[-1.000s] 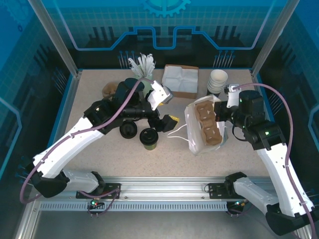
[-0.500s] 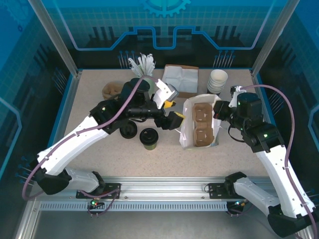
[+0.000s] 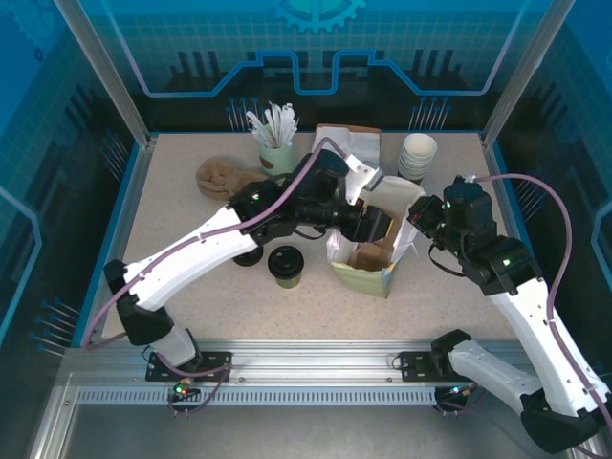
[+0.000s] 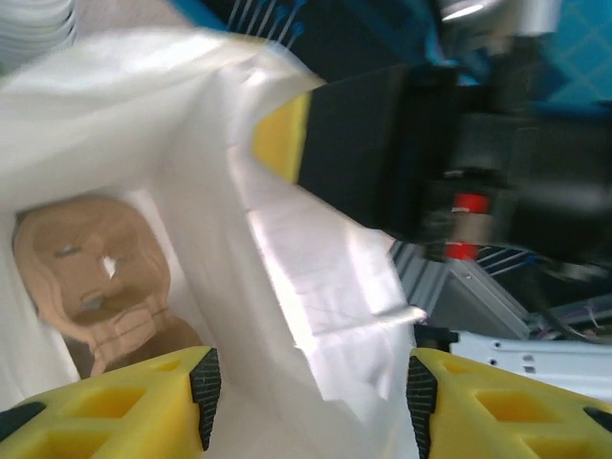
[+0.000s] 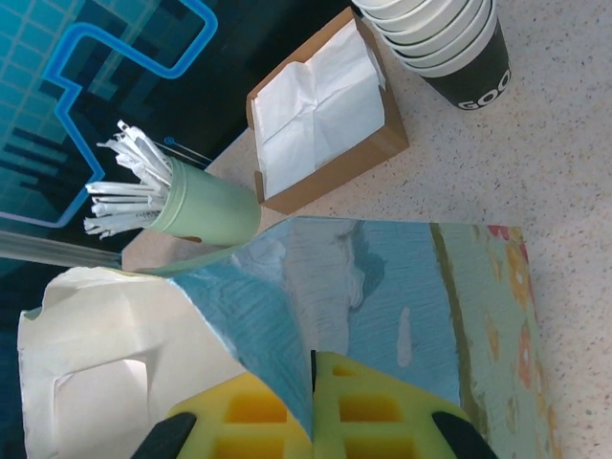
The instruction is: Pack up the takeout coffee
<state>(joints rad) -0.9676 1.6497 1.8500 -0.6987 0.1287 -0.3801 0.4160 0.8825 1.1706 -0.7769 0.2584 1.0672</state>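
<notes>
1. The takeout coffee (image 3: 285, 265) stands upright on the tabletop (image 3: 316, 311), low centre in the top view, just left of the paper bag (image 3: 368, 277).
2. It is apart from both sets of fingers.
3. The left fingers (image 4: 204, 387) are parted at the bag's mouth, with the white bag wall loose between them.
4. The right fingers (image 5: 368, 411) are clamped on the bag's edge, further right.

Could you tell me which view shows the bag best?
The top external view: most of the open bag shows. The left wrist view shows its white inside, the right wrist view its printed wall pinched by the right hand.
</notes>
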